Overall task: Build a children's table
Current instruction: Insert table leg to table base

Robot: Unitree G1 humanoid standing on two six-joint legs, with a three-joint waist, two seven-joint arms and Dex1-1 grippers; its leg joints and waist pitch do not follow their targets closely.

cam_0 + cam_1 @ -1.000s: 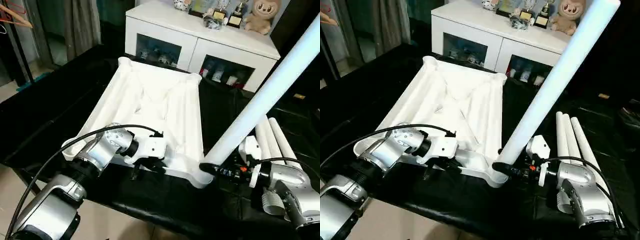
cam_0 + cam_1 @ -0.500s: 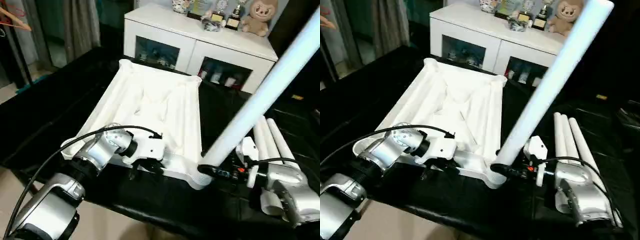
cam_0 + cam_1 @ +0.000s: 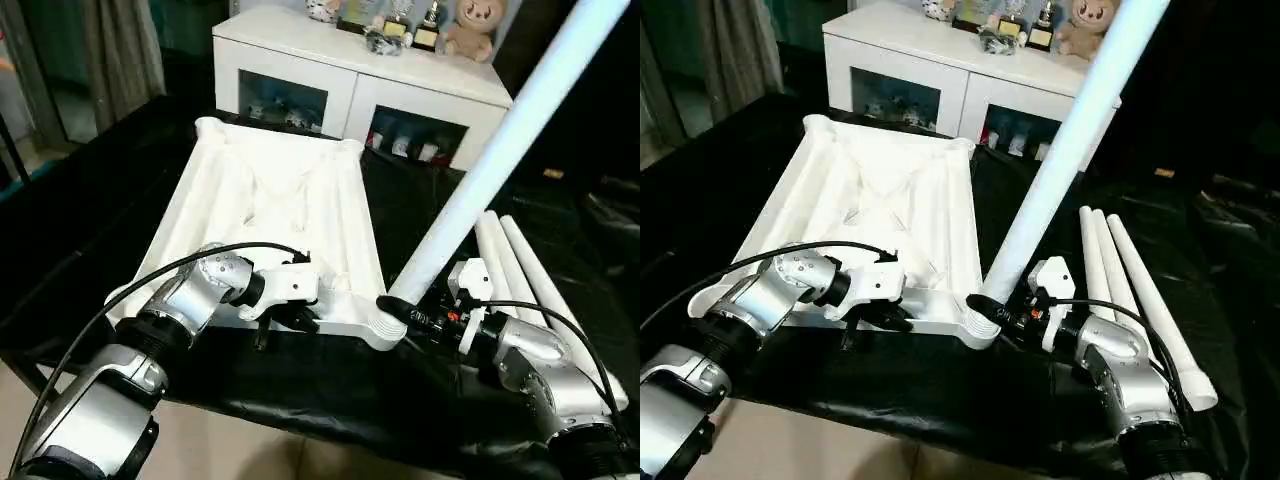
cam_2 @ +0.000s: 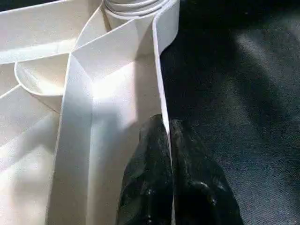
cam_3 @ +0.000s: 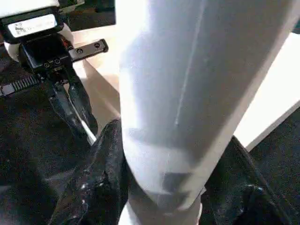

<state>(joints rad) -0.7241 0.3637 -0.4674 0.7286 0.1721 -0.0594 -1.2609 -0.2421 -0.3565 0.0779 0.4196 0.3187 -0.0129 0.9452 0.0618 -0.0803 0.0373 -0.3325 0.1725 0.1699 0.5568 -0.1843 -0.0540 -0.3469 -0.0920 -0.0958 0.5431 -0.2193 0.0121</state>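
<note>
Tabletop [image 3: 285, 220] lies upside down on the black-covered counter [image 3: 90, 200], ribbed underside facing up, diagonal braces visible across the middle. Round sockets sit at its corners; the near right corner socket [image 3: 385, 325] is occupied.

Left end effector [image 4: 168, 140]: narrow, fingers pinched on the near rim wall of the tabletop, one black finger [image 4: 147, 173] inside the rim and the other outside it over the black cloth. In the head views the left end effector [image 3: 290, 322] sits at the near edge of the tabletop, left of the occupied socket, with a black cable arching over the silver forearm.

Right end effector [image 5: 164, 187]: black fingers closed around the lower end of one leg [image 3: 500, 150], holding it. The leg stands in the near right corner socket and leans up and away toward the robot's right, its top running out of frame. In the right eye view the right end effector [image 3: 1002, 312] grips the leg just above the socket.

Three spare legs [image 3: 1120, 280] lie side by side on the counter, to the right of the tabletop and apart from it, beside the right arm.

Behind the counter: white cabinet [image 3: 360, 85] with glass doors, a plush toy [image 3: 470, 25] and small trophies [image 3: 400, 12] on top. Curtain [image 3: 120, 50] at far left.
</note>
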